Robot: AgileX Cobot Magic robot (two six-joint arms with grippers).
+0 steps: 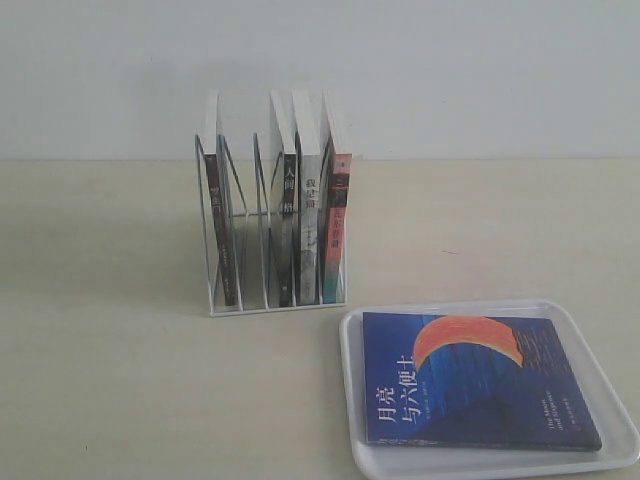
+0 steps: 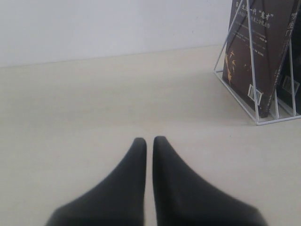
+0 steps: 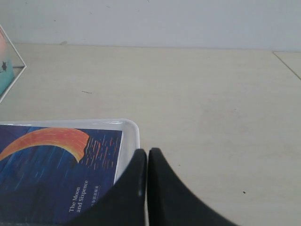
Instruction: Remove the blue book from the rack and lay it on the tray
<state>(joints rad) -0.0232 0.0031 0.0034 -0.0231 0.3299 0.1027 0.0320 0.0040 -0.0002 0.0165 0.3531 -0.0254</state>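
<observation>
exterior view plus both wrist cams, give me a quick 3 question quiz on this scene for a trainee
1. True or false: the blue book lies flat on the tray.
2. How many books stand in the rack? A two, B four, C six.
3. Fill in: the left gripper and the right gripper are both ____ and hold nothing.
Key: 1 true; 2 B; 3 shut.
</observation>
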